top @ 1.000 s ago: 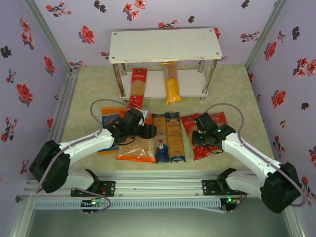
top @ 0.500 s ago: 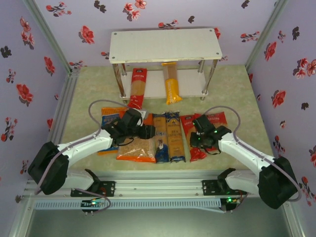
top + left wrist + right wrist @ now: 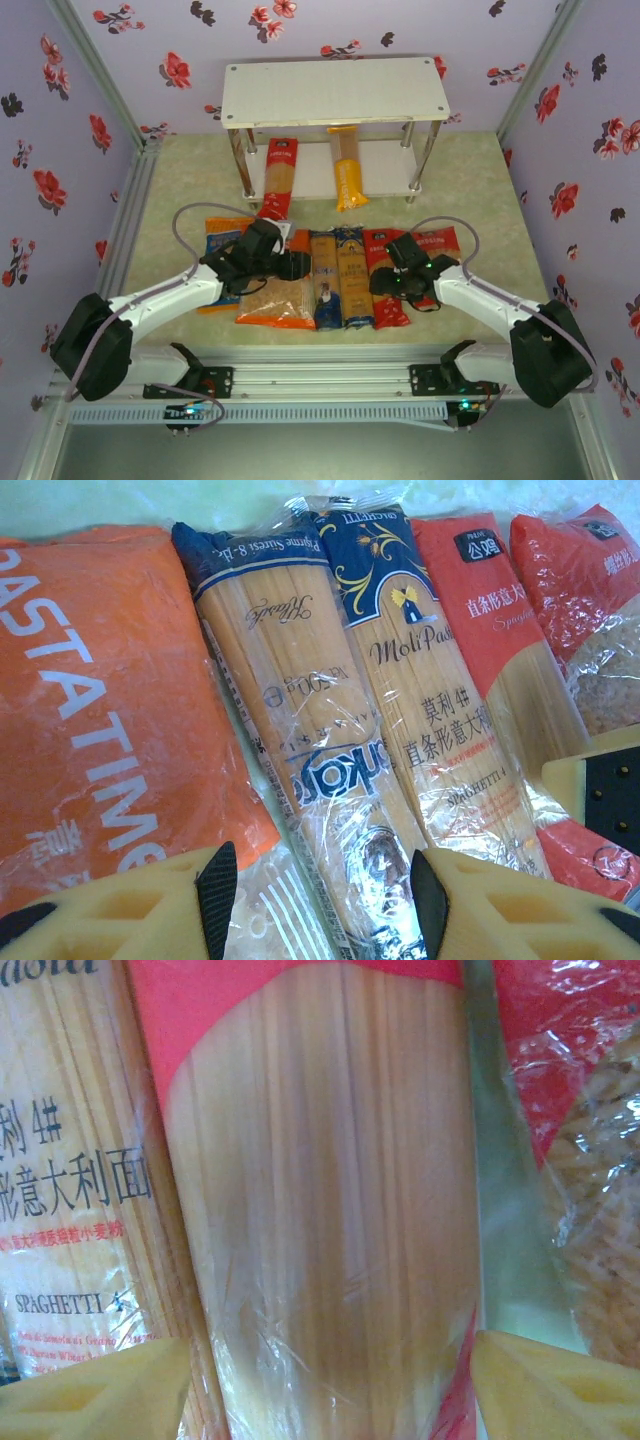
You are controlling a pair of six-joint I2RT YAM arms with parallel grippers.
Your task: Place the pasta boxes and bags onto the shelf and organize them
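Top view: the right gripper [image 3: 382, 284] hangs over the red table pack [image 3: 378, 248], having lowered within 1 second. The left gripper [image 3: 300, 266], 2 packs left, has edged left. The shelf [image 3: 335, 90] stands beyond.

Left wrist: the left gripper's parted fingers [image 3: 215, 885] straddle the tan-and-blue pack [image 3: 300, 710].

Right wrist: the right gripper's spread fingers [image 3: 560, 1390] flank the red table pack, unclamped.

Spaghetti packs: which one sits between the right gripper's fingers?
The red pack beside the dark blue one; the other red pack rests at the shelf.
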